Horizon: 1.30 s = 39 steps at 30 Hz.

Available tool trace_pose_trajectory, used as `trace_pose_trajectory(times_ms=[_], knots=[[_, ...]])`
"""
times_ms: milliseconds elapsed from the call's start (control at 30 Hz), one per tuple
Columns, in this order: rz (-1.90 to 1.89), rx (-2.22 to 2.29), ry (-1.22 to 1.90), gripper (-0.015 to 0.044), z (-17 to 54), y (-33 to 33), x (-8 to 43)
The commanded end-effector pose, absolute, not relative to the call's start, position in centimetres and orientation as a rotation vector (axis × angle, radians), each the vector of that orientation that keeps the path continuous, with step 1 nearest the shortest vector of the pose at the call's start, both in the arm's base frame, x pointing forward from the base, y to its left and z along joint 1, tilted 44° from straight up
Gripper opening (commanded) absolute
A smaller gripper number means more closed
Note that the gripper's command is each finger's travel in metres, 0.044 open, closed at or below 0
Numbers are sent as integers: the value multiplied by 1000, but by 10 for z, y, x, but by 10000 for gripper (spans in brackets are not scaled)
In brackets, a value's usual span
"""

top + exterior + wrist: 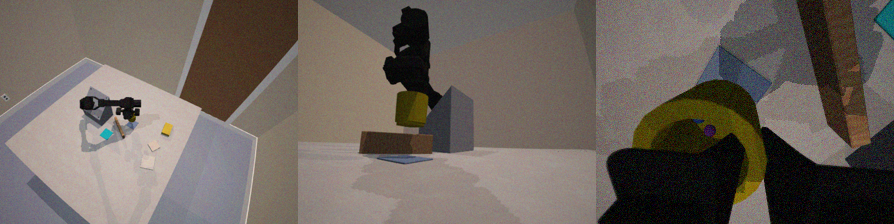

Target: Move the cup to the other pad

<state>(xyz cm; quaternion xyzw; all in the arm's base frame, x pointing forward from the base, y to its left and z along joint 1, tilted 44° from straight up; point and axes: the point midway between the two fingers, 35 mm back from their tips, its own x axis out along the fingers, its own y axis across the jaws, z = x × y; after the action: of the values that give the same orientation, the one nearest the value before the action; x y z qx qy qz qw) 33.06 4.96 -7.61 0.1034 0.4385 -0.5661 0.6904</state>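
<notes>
A yellow cup (132, 118) (411, 109) (731, 95) hangs in the air above the blue pad (132, 125) (404, 159) (753, 82), tilted slightly. My gripper (753, 131) is shut on the cup's wall, one finger inside the cup and one outside. A purple marble (710, 131) and part of a blue marble (698, 121) show inside the cup; the finger hides the rest of the inside. The cyan pad (106, 133) (887, 20) lies bare on the table, on the far side of the wooden bar from the cup.
The wooden bar (119, 127) (385, 143) (841, 75) lies between the two pads. The grey wedge-shaped base (103, 118) (461, 124) stands near both. A yellow block (167, 129) and two pale tiles (153, 145) (148, 162) lie farther off.
</notes>
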Motion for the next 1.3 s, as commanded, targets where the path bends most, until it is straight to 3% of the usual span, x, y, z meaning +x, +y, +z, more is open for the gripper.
trace_pose_trajectory(times_ms=[0,1267], knots=[[-1258,240,977,0,-64,61,331],[-1260,235,978,0,-49,40,314]])
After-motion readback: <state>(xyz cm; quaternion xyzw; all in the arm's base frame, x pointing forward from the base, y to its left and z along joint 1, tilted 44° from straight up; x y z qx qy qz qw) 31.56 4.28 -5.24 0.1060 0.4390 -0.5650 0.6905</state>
